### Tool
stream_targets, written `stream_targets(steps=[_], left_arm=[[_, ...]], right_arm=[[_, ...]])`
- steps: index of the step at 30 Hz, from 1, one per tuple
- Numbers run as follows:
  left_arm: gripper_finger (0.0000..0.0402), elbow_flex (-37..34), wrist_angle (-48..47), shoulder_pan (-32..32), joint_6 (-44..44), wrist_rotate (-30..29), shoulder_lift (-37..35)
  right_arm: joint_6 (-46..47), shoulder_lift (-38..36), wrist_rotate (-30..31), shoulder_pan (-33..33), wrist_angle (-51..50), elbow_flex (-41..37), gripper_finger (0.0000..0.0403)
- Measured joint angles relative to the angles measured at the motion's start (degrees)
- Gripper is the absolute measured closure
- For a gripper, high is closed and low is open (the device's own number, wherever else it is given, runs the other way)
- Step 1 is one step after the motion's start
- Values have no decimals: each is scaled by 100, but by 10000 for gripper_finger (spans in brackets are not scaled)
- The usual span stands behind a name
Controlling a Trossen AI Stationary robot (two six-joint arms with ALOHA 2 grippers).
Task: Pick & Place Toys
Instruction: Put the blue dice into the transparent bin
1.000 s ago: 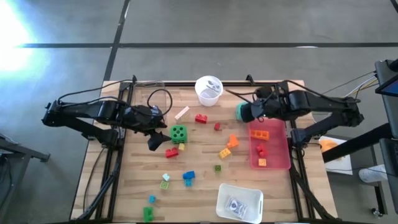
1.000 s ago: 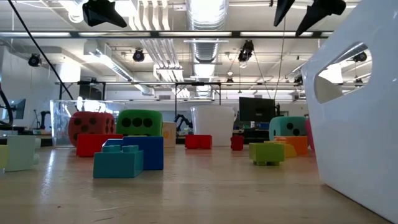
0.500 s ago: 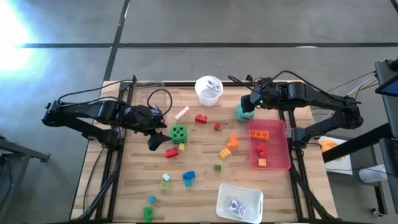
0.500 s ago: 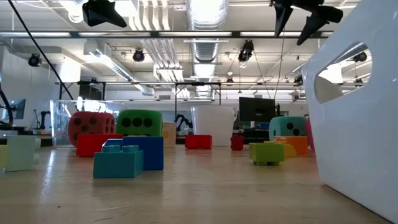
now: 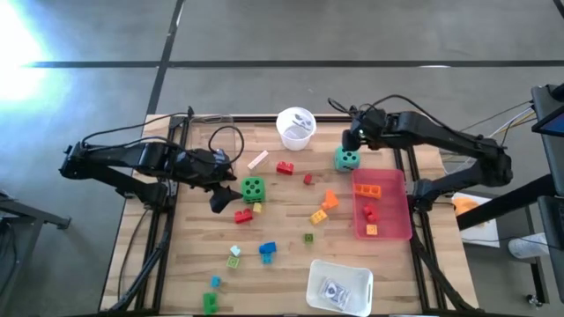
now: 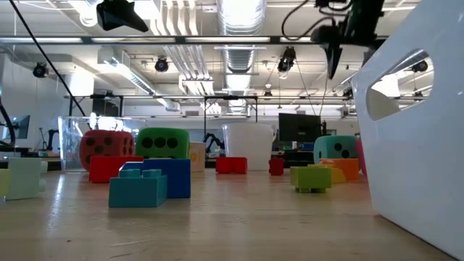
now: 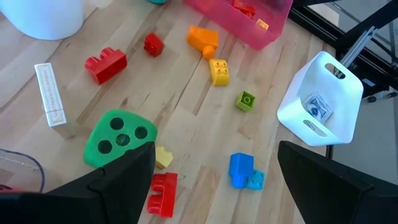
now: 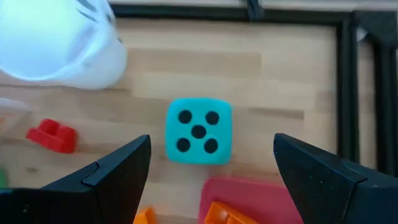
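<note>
Toys lie scattered on the wooden table (image 5: 291, 246). They include a green die (image 5: 254, 187), a teal die (image 5: 346, 158) and small bricks such as a red one (image 5: 285, 167) and a blue one (image 5: 267, 250). The low view also shows a red die (image 6: 106, 148). My right gripper (image 5: 351, 141) hangs open well above the teal die (image 8: 198, 132), tipped down at it. My left gripper (image 5: 220, 195) stands open above the table beside the green die (image 7: 118, 137), with nothing between its fingers.
A pink tray (image 5: 398, 220) holding a few bricks lies at the right edge, next to the teal die. A white cup (image 5: 295, 128) stands at the far middle and a white basket (image 5: 339, 286) at the near edge. A white label strip (image 5: 257, 159) lies near the cup.
My right gripper has swung toward the table's far edge and sunk, rolling as it went. It has uncovered the teal die and now hangs well above it. It stays open. The toys lie where they were.
</note>
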Motion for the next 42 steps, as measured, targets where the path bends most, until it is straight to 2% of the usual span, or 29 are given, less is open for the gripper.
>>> stream_targets(steps=[7, 17, 25, 32, 39, 42], left_arm=[[62, -1, 7, -1, 0, 0, 2], [62, 1, 11, 0, -66, -2, 2], [62, -1, 17, 1, -68, -2, 2], [62, -1, 15, 0, -93, 0, 2], [62, 0, 17, -1, -99, -2, 2], [62, 0, 17, 0, -111, -2, 2]], right_arm=[[-607, 2, -1282, -779, 1322, -848, 71], [-666, 2, -2221, -1546, 2146, -1964, 71], [-527, 0, -2316, -1658, 3377, -2721, 71], [-571, 184, -2419, -1778, 3653, -2944, 71], [-662, 704, -3132, -1780, 4500, -3042, 72], [-670, 922, -3369, -1773, 4654, -3007, 84]])
